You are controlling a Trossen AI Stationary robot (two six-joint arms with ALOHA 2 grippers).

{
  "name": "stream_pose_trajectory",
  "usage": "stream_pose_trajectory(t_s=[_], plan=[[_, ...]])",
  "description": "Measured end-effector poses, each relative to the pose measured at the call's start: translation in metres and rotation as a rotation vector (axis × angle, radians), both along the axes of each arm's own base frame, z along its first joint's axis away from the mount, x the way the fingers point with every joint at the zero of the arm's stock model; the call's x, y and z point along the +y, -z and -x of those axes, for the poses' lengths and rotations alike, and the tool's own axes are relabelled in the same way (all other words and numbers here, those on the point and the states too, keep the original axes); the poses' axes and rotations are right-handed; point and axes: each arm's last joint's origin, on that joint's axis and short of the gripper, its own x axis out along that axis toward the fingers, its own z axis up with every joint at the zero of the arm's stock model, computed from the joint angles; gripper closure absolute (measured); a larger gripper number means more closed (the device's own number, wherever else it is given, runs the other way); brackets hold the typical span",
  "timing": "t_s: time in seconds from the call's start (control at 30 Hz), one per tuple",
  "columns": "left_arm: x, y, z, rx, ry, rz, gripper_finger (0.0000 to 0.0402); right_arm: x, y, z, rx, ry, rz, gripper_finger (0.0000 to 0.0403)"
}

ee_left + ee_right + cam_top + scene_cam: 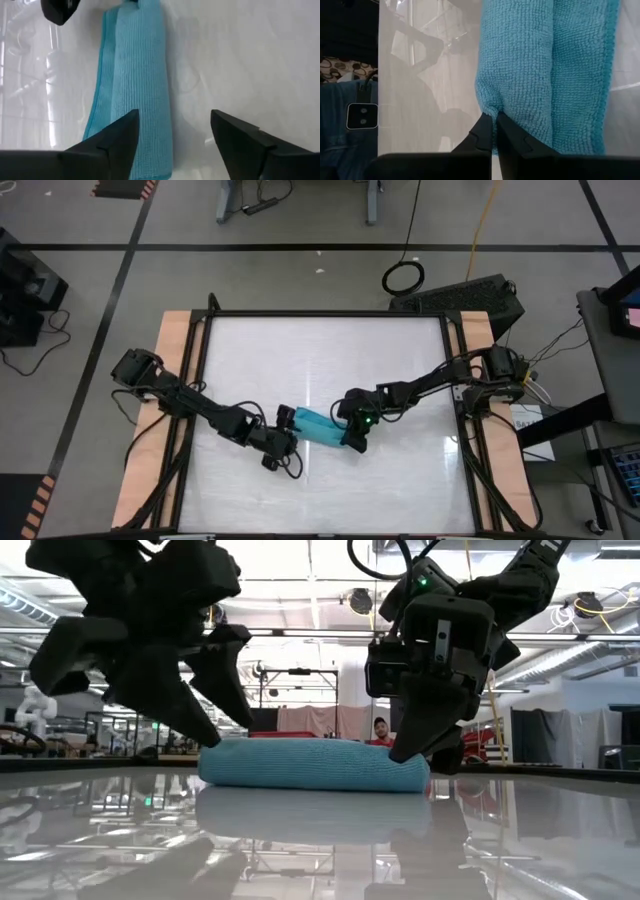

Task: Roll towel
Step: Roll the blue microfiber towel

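Towel lies near the middle of the desk as a narrow, partly rolled strip, a flat flap showing beside the roll. The right hand is closed, pinching the cloth at one end, probably to anchor or turn that end of the roll. The left hand stands open at the other end, one finger over the towel, likely ready to steady or grip it. No readable writing or labels show.
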Motion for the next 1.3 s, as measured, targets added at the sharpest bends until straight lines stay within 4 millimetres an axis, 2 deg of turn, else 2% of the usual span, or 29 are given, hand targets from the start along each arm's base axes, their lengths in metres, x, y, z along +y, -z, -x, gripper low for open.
stream_pose_trajectory(t_s=[0.2,0.5,0.6,0.73,0.97,1.03,1.2,1.3], plan=[[0.010,0.006,0.001,0.030,-0.011,-0.034,0.0121,0.000,0.000,0.000,-0.002,-0.002,-0.001,0.0402],[0.035,0.020,0.000,0.099,-0.017,-0.081,0.0118,0.000,-0.001,-0.001,-0.009,-0.002,-0.002,0.0402],[0.044,0.025,-0.004,0.129,-0.013,-0.013,0.0123,0.000,-0.001,-0.001,-0.009,-0.001,-0.001,0.0402],[0.050,0.031,-0.007,0.166,0.006,0.074,0.0171,0.000,-0.001,-0.001,-0.014,0.000,-0.001,0.0403],[0.061,0.023,-0.011,0.178,0.044,0.246,0.0345,0.000,-0.001,-0.001,0.004,0.014,-0.032,0.0403],[0.066,0.019,-0.012,0.177,0.057,0.319,0.0380,0.001,-0.002,-0.001,0.019,0.011,-0.075,0.0403],[0.081,0.011,-0.018,0.208,0.027,0.623,0.0374,0.001,-0.003,0.000,0.057,0.016,-0.166,0.0403],[0.092,0.013,-0.017,0.264,-0.045,0.770,0.0377,-0.002,-0.003,-0.001,0.074,0.041,-0.194,0.0403]])
